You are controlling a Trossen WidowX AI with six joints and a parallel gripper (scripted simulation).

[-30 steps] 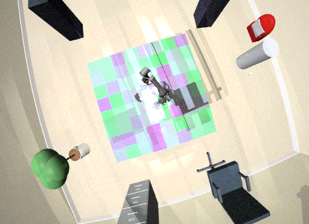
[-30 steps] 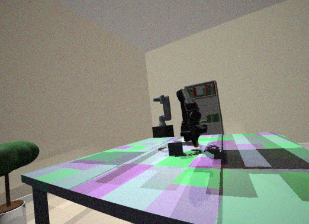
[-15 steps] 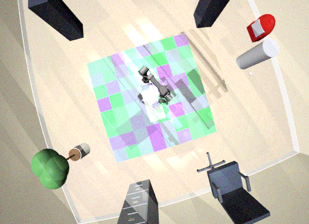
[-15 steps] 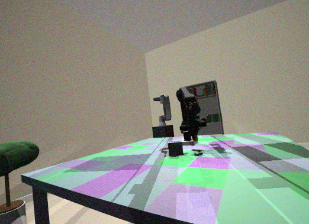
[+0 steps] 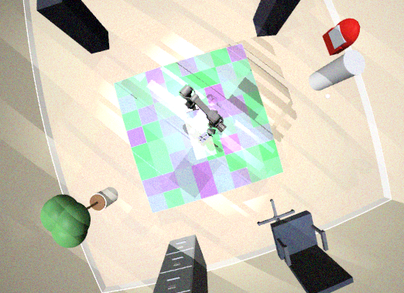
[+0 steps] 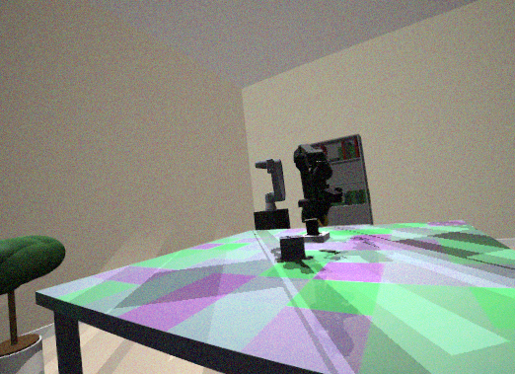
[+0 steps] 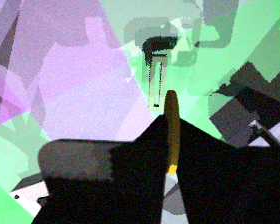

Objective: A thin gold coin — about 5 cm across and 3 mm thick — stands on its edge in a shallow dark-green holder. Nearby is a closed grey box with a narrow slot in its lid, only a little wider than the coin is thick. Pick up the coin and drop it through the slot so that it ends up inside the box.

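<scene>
Gold coin [image 7: 172,131] sits edge-on, pinched between the two dark fingers of the tool [image 7: 171,172], so it's clenched on the coin. Past the coin's top edge the wrist view shows the holder [image 7: 158,70] lying on the desk [image 6: 395,303], apart from the coin. From the side view the box [image 6: 292,248] stands just in front of the arm [image 6: 313,185], near the desk's middle, with broad patterned surface on all sides.

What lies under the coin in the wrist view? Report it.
The coin, clamped edge-on between the jaws, hangs over the patterned table; a dark slotted thing sits beyond. The gripper hides whatever lies directly beneath.
</scene>
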